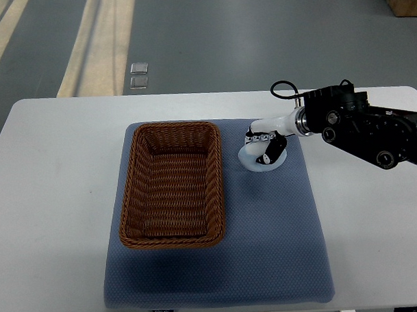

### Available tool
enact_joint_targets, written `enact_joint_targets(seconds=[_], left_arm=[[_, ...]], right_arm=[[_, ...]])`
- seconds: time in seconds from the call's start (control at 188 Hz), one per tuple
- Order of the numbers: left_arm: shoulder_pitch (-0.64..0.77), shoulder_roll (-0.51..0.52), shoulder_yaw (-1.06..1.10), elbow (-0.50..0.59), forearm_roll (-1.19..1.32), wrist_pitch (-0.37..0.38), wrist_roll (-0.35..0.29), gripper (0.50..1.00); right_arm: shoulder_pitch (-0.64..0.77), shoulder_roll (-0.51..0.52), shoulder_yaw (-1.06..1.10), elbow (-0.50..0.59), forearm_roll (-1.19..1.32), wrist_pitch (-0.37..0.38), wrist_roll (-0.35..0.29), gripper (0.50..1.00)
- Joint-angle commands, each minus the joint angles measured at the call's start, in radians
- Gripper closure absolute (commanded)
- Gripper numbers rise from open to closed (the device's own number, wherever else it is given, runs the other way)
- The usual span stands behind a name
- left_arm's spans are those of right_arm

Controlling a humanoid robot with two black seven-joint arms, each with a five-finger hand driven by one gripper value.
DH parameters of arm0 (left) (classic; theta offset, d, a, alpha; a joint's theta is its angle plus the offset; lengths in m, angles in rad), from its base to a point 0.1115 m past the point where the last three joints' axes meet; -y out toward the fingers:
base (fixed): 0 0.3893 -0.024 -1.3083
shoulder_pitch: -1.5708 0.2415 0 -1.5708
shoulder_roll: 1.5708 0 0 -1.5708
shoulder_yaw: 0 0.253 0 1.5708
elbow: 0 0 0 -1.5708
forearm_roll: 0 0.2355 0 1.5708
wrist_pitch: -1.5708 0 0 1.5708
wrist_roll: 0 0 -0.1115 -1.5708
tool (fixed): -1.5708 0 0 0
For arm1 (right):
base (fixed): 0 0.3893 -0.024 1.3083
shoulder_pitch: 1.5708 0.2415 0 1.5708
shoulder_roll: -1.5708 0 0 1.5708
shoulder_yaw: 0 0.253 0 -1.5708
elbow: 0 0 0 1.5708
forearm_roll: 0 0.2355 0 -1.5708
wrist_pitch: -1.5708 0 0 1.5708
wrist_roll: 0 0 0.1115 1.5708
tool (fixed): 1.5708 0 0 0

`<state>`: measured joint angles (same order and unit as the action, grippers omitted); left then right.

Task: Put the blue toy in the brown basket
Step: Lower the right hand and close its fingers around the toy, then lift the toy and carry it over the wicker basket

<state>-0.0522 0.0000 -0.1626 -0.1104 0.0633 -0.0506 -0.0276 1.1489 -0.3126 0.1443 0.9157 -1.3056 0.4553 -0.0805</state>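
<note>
I see a white table [50, 191] on a grey floor, carrying a blue mat [274, 240] whose left half holds the brown basket [173, 185], empty. To its right, near the mat's far edge, my right hand [267, 146] is down on the pale blue toy [256, 161], its fingers curled around it, the toy resting on the mat just beside the basket's far right corner.

You see a white table [50, 191] with rounded corners, a blue-grey mat [273, 254] lying on it, grey floor [233, 40] beyond the table, pale stripes [96, 36] crossing that floor, a wooden box corner [410, 7] far right of the stripes.
</note>
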Motion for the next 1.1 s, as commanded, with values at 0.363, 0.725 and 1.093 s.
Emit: enact_joint_targets(seconds=[0.363,0.725,1.093], left_arm=[[0.000,0.000,0.000,0.000,0.000,0.000,0.000,0.500],[0.000,0.000,0.000,0.000,0.000,0.000,0.000,0.500],[0.000,0.000,0.000,0.000,0.000,0.000,0.000,0.500]], right_arm=[[0.149,-0.039,0.006,-0.015,0.028,-0.010,0.005,0.996],[0.195,0.096,0.055,-0.009,0.095,-0.029,0.045,0.985],[0.094,0.264,0.077,-0.012,0.095,-0.090,0.051,0.971]])
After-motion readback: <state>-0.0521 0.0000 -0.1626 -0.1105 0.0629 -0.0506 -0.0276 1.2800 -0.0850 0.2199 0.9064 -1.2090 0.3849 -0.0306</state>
